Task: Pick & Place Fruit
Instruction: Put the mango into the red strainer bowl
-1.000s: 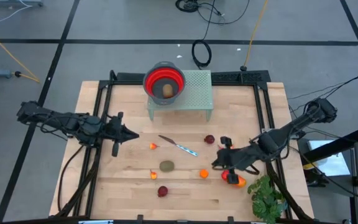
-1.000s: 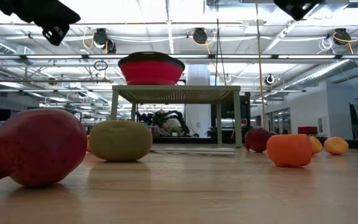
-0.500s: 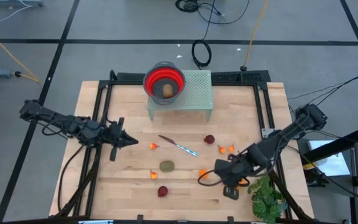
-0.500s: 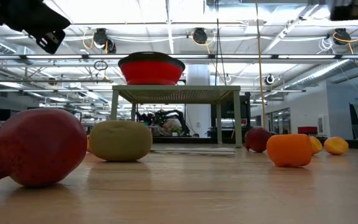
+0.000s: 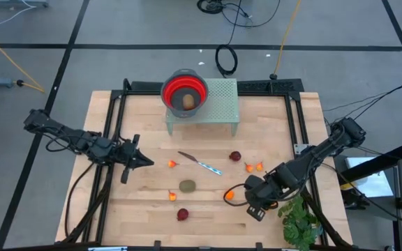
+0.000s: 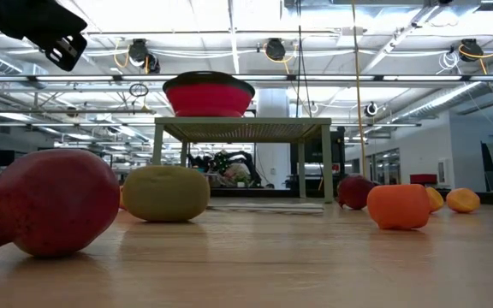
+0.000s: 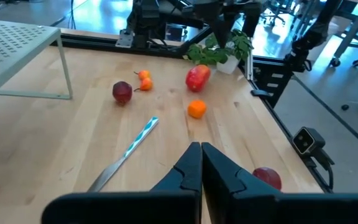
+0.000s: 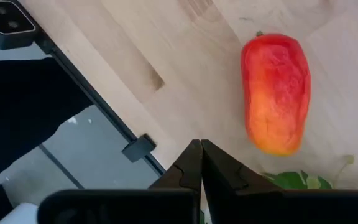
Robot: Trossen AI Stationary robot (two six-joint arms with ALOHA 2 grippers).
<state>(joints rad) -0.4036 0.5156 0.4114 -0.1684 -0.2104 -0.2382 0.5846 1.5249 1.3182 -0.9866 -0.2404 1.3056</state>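
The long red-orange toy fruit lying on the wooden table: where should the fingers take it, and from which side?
Probably across its middle, from straight above. The long red-orange toy fruit lies flat on the wooden table, so its two long sides are free and closer together than its ends. The right gripper, near it, is shut and must open first.

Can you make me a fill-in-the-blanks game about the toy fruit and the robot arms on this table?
1. The red bowl sits on top of a small green ____.
2. The fingers of the right gripper are ____.
3. The thin silver knife lies flat on the wooden ____.
4. The long red-orange fruit lies next to a leafy green ____.

Missing words: table; shut; table; plant
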